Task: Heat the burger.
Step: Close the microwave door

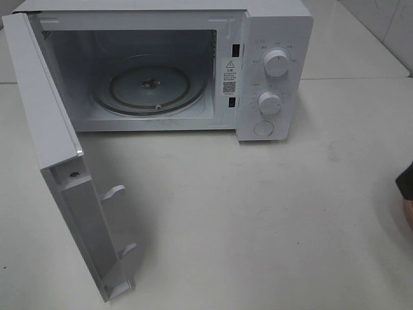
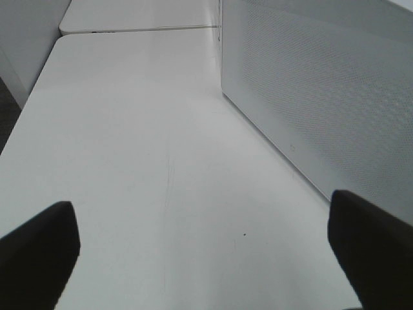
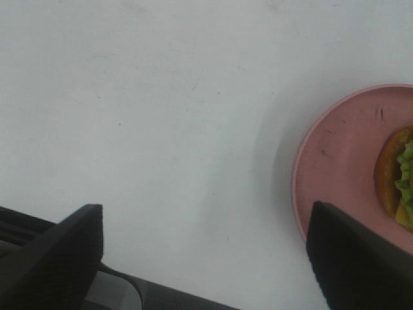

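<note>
Both grippers, left gripper (image 2: 200, 258) and right gripper (image 3: 206, 258), fingers spread, empty; burger (image 3: 401, 184) on pink plate (image 3: 335, 168); microwave (image 1: 258, 71) door (image 1: 64, 174) open.

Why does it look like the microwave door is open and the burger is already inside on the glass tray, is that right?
Not quite. The microwave door is open, but the glass tray is bare in the exterior high view. The burger sits on a pink plate on the table, as the right wrist view shows.
</note>
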Robot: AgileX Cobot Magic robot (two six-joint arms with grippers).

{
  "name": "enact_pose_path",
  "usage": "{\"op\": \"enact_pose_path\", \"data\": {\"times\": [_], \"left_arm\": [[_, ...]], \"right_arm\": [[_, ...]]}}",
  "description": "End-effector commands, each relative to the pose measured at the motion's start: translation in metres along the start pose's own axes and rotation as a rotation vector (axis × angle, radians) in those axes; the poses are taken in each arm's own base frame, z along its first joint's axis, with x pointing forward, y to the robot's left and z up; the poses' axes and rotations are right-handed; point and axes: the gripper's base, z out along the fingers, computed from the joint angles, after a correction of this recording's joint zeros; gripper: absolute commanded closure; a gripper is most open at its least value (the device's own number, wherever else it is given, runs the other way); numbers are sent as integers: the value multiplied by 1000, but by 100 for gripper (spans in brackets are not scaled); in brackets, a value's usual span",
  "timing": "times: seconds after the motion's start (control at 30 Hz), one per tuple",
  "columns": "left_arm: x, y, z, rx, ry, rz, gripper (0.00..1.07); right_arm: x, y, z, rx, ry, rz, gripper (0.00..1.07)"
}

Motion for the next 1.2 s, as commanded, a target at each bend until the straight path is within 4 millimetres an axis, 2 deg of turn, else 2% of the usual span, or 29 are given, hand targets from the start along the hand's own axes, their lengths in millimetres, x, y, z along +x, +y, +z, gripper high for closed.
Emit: {"op": "enact_pose_path", "data": {"times": [0.03,0.33,0.4,0.57,0.83,0.97,1.1,1.2], "left_arm": [[1,0,-3,0,-29,-4,7],[1,0,-3,0,-29,-4,7],[1,0,-3,0,-29,-4,7],[1,0,-3,0,-29,-4,7],[1,0,-3,0,-29,-4,7],[1,0,-3,0,-29,-4,7],[1,0,-3,0,-29,-4,7],[1,0,-3,0,-29,-4,7]], "right_arm": [[13,-2,-19,-17,-39,3,27],[34,-7,-43,-20,-118,22,27],[45,-10,-55,-19,-182,34,27],[55,-13,-65,-23,-246,52,28],[79,-21,-83,65,-364,160,28],[89,-21,-87,89,-403,197,29],[109,-16,-76,91,-458,244,29],[116,-13,-69,95,-478,263,29]]}}
